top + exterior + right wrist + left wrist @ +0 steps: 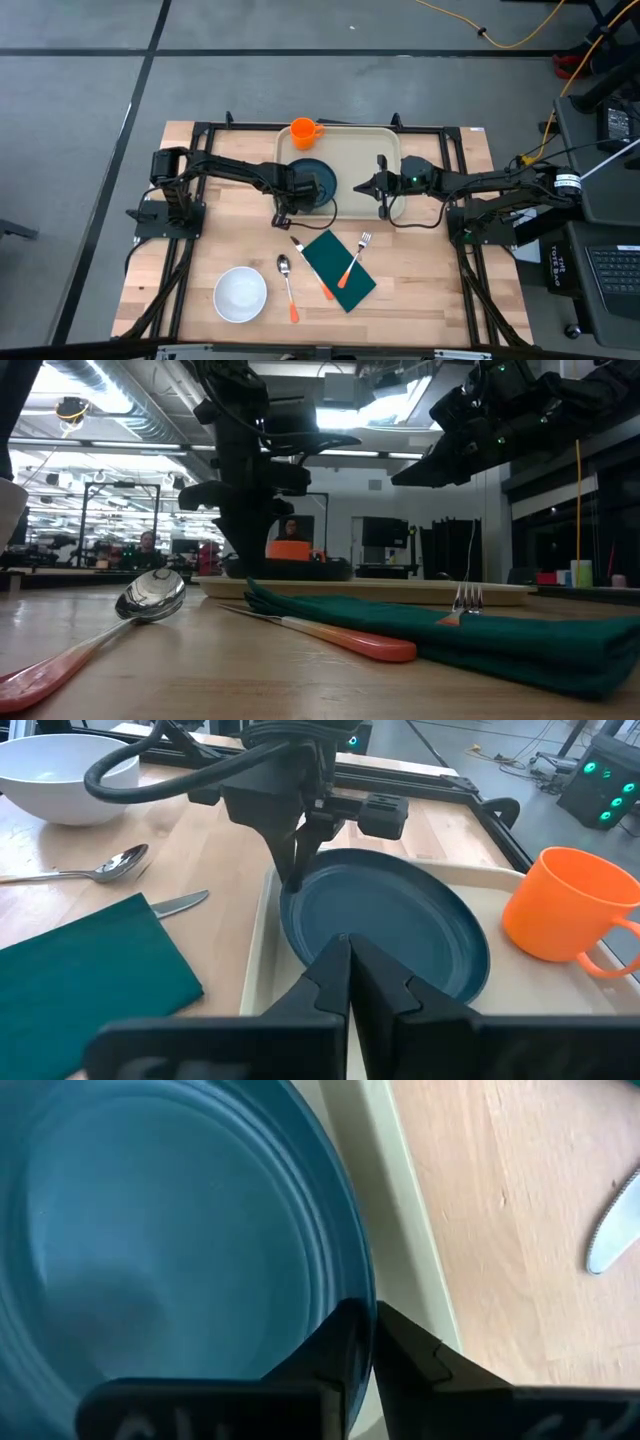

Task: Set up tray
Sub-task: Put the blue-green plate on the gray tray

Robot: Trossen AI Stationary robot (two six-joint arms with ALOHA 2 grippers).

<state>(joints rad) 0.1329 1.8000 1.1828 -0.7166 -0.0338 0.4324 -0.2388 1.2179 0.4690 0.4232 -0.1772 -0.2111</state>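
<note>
A blue plate (318, 178) lies in the left end of the beige tray (390, 145), close to the tray's near-left rim. An orange mug (304, 130) stands in the tray's far-left corner. My left gripper (293, 200) points down at the plate's near-left edge, shut on its rim. My right gripper (362, 186) hovers shut above the middle of the tray, right of the plate, with nothing between its fingers (350, 955). My left gripper (368, 1330) has the plate's rim (368, 1295) between its two fingers, one finger on the plate's inner side and one outside, toward the tray's rim. The fingers (297, 880) come from above, pointing steeply down. The plate lies flat on the tray's floor.
On the wood in front of the tray lies a dark green napkin (338, 270) with a fork (355, 260) on it. A knife (312, 268) and a spoon (288, 290) lie left of it. A white bowl (240, 295) stands near the front left.
</note>
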